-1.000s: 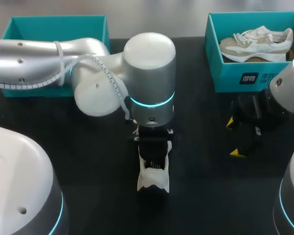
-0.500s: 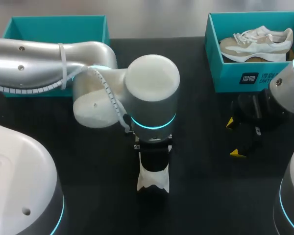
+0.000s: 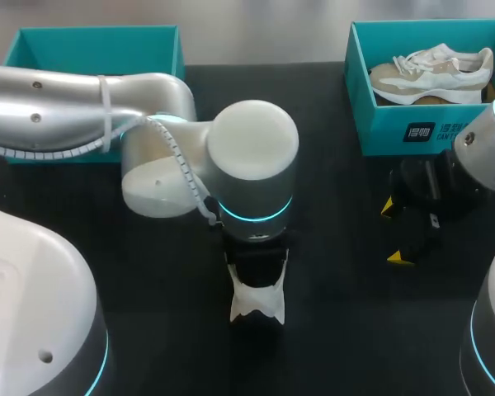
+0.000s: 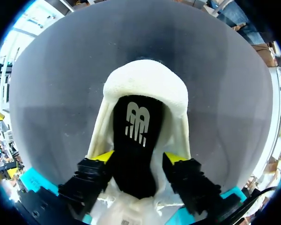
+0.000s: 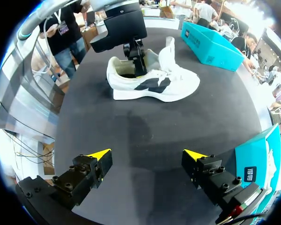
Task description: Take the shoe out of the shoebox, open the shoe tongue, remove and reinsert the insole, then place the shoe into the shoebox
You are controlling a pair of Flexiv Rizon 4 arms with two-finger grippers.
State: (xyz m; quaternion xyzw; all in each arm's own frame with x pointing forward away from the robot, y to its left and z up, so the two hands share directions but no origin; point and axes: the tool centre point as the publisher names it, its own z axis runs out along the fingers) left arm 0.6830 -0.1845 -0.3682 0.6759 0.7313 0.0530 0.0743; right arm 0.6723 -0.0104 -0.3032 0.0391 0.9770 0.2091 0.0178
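A white shoe (image 3: 258, 307) with a dark side mark (image 5: 178, 86) lies on the black table at the middle front, its tongue (image 5: 168, 47) standing up. My left gripper (image 4: 139, 158) reaches down into the shoe's mouth, and its wrist hides most of the shoe in the head view. Its yellow-tipped fingers (image 4: 103, 157) stand apart on either side of the black insole (image 4: 136, 140), which lies inside the shoe (image 4: 145, 77). My right gripper (image 3: 393, 233) hangs open over bare table to the right, with nothing between its fingers (image 5: 99, 154).
A teal shoebox (image 3: 396, 132) at the back right holds a second, beige-and-white shoe (image 3: 433, 73). Another teal box (image 3: 91, 41) stands at the back left, partly behind my left arm. Bare table lies between my right gripper (image 5: 147, 161) and the white shoe.
My left wrist has come forward and lower over the shoe, covering more of it. Its fingers have spread apart. The right arm has stayed still.
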